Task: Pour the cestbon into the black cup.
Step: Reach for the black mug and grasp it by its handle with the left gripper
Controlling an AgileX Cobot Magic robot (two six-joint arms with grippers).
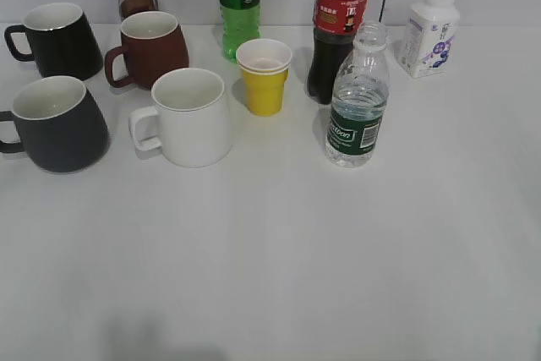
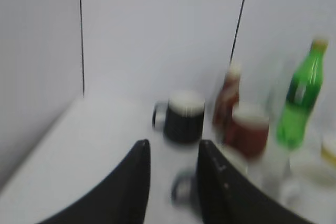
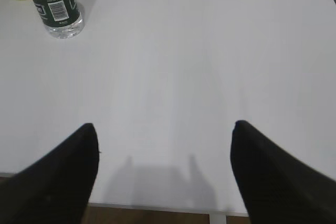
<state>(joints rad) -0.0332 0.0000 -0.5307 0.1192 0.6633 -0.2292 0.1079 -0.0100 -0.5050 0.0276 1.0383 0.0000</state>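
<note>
Black fingers of the right gripper (image 3: 164, 145) are spread wide over the near table edge, holding nothing. The left gripper (image 2: 173, 182) has a narrow gap between its fingers and also holds nothing; its view is blurred. On the white table (image 1: 279, 276) the uncapped cestbon (image 1: 357, 99) stands upright, close to the cola bottle (image 1: 336, 31) behind it. Well to its left, at the table's left edge, sits the black cup (image 1: 59, 124), beside the white mug (image 1: 190, 116). Bare tabletop fills the near half.

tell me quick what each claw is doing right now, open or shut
Left claw: open, holding nothing.
Right claw: open wide, holding nothing.
</note>
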